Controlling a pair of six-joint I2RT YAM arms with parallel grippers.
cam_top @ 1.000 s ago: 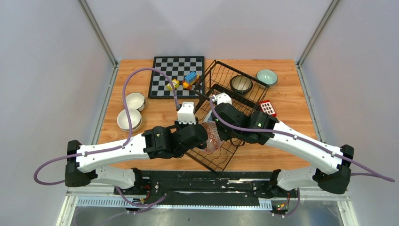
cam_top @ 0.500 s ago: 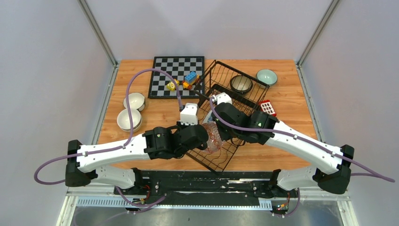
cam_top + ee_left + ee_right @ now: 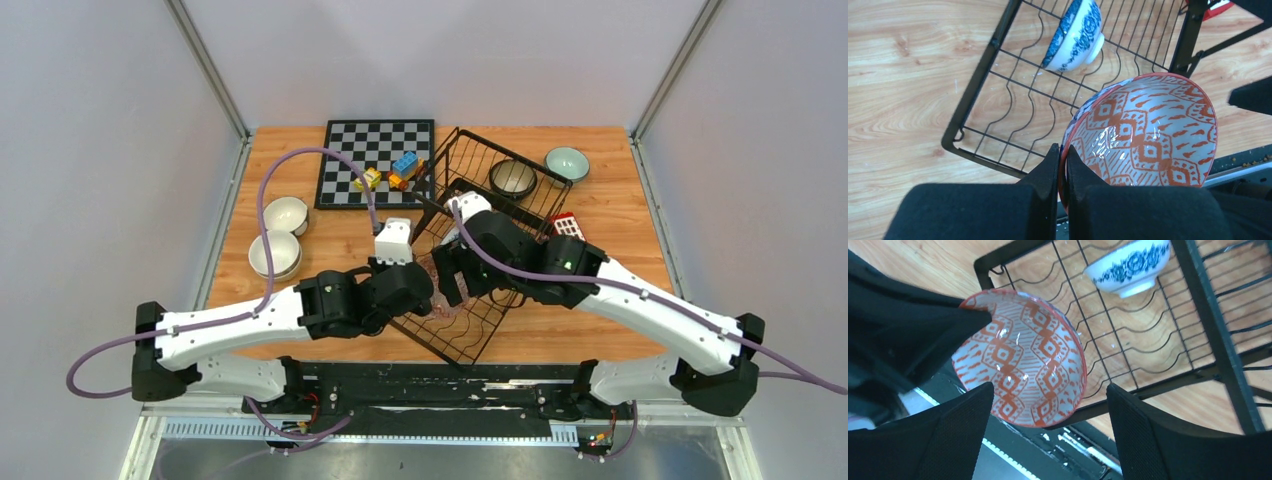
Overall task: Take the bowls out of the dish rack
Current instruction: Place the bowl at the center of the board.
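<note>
This looks to me like a robotics lab test cell. Plain grey panels [image 3: 100,150] on metal posts [image 3: 207,65] box in my wooden counter [image 3: 625,215], and the left arm [image 3: 240,320] and right arm [image 3: 650,310] are bolted to a black rail [image 3: 440,385].

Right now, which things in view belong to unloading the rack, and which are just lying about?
Job: dish rack; orange-patterned bowl, pinched by the left gripper; blue-and-white bowl and dark bowl in the rack; mint bowl and two pale bowls on the table.
Lying about: chessboard; toy blocks on it.
</note>
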